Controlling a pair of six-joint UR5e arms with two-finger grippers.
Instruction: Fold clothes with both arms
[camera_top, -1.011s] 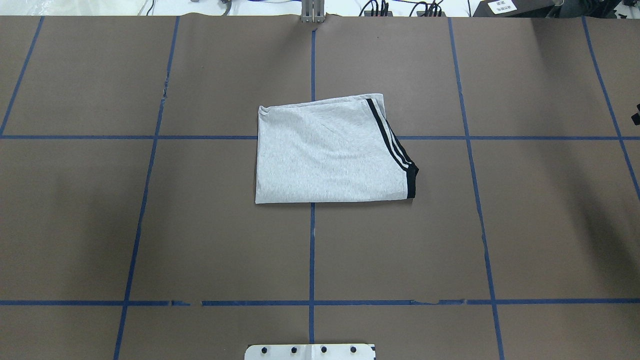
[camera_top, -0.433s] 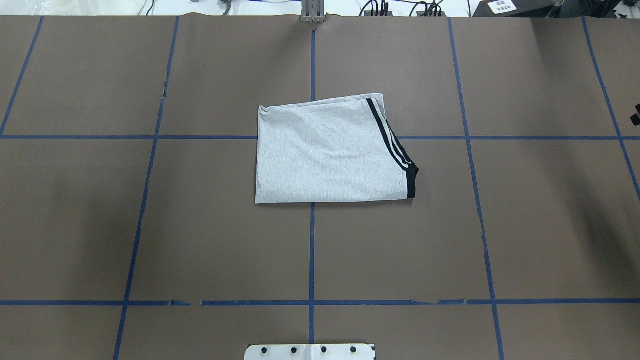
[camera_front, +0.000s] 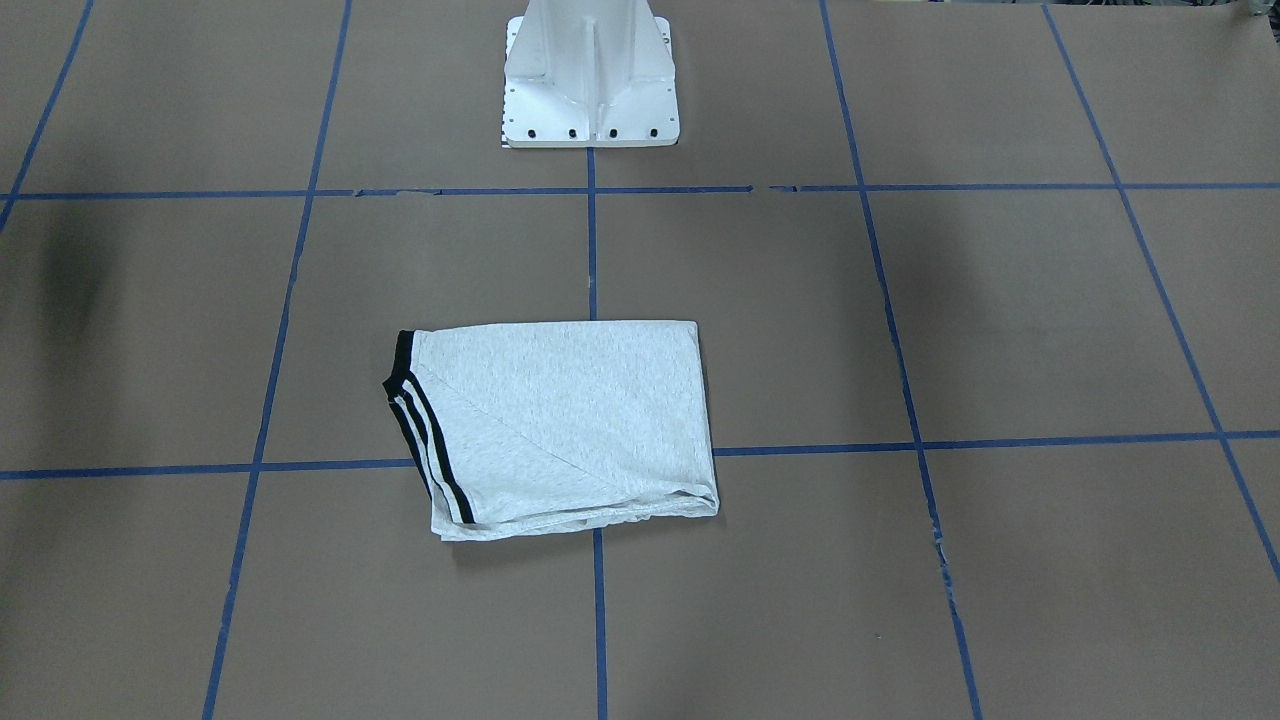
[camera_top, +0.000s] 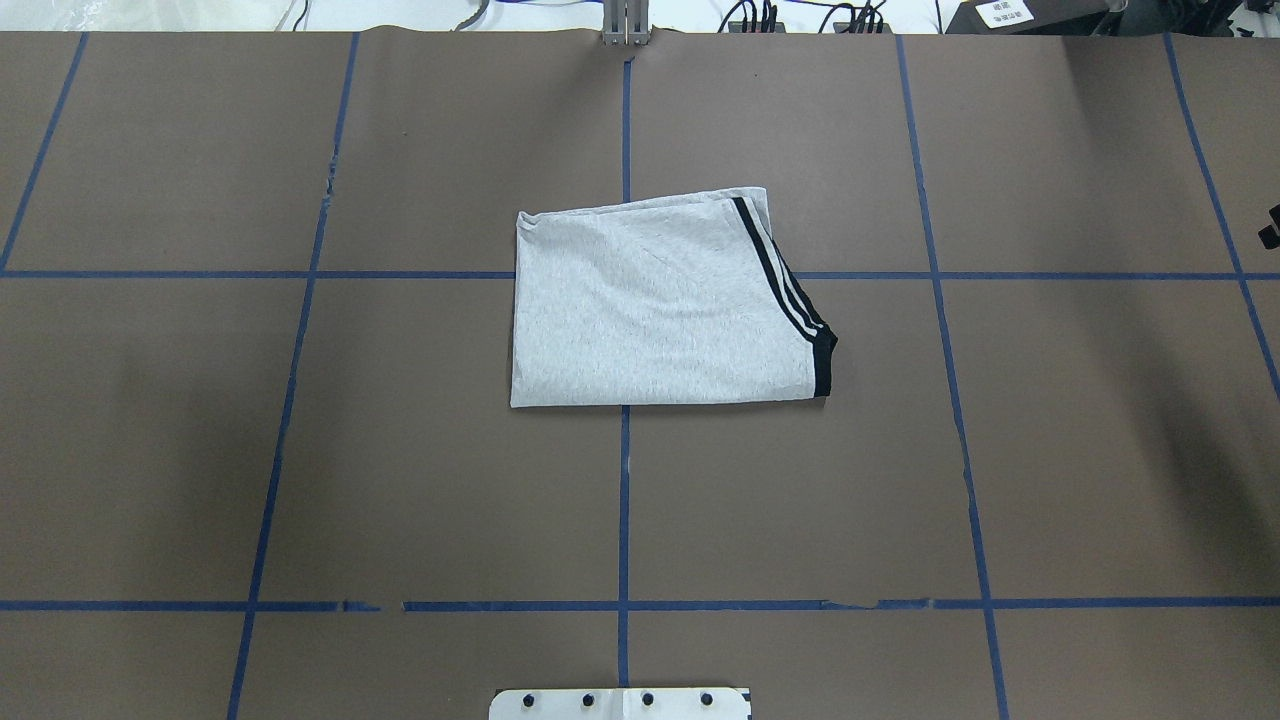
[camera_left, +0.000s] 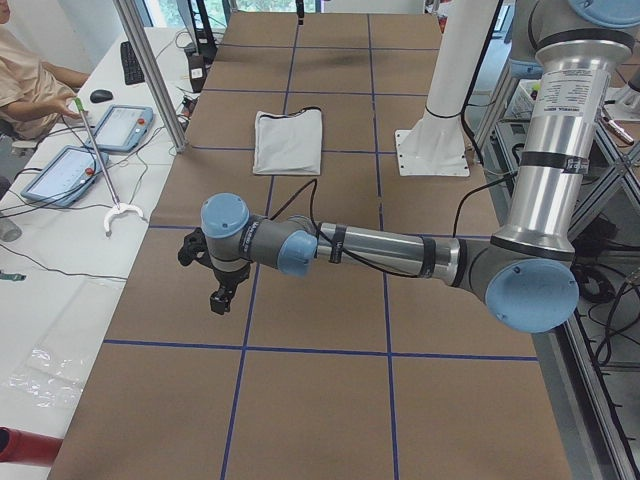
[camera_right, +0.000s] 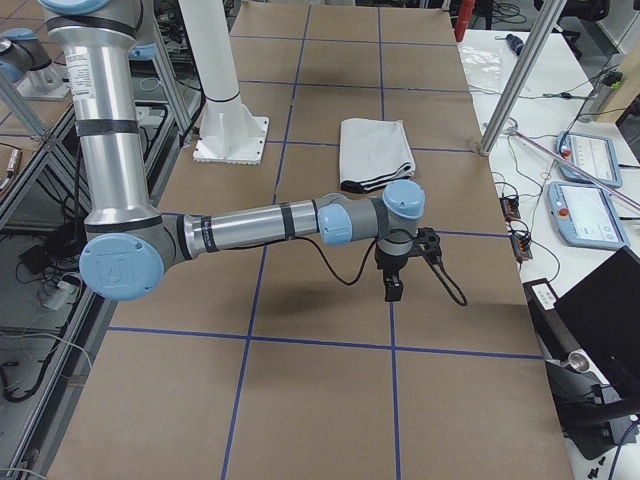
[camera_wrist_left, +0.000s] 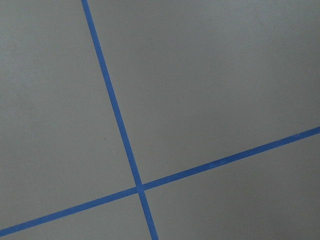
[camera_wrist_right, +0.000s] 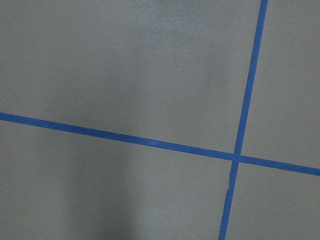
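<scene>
If the black left gripper (camera_left: 217, 298) or right gripper (camera_right: 394, 284), open or closed I cannot tell, sweeps inward, the loosely folded heather-grey black-trimmed T-shirt (camera_top: 655, 315) could be dragged open.

Left arm (camera_left: 380, 248): upper link upright, elbow bent, forearm extended level and far outward. The wrist points the left gripper (camera_left: 217, 298) straight down, hanging in the air. Finger spacing cannot be judged. Right arm (camera_right: 250, 225): the same posture on the opposite side, forearm level, right gripper (camera_right: 392, 290) pointing down. Finger spacing likewise cannot be judged.
</scene>
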